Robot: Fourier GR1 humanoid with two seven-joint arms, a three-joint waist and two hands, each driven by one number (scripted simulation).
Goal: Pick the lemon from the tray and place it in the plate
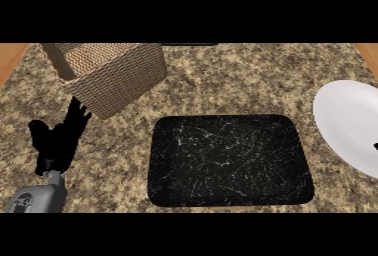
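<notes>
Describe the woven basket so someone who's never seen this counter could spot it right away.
Start at the speckled granite counter and look to its far left corner, beyond the square black marbled tray. The tan woven basket stands upright there, just above the open black left hand. It alone has a woven weave.

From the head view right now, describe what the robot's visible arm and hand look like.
Only one arm shows, at the lower left. Its forearm is grey and rounded, with a darker circular mark near its end. A narrow grey wrist joins it to the left hand, which is solid black with slim fingers and a thumb. No cables or sleeves show.
</notes>
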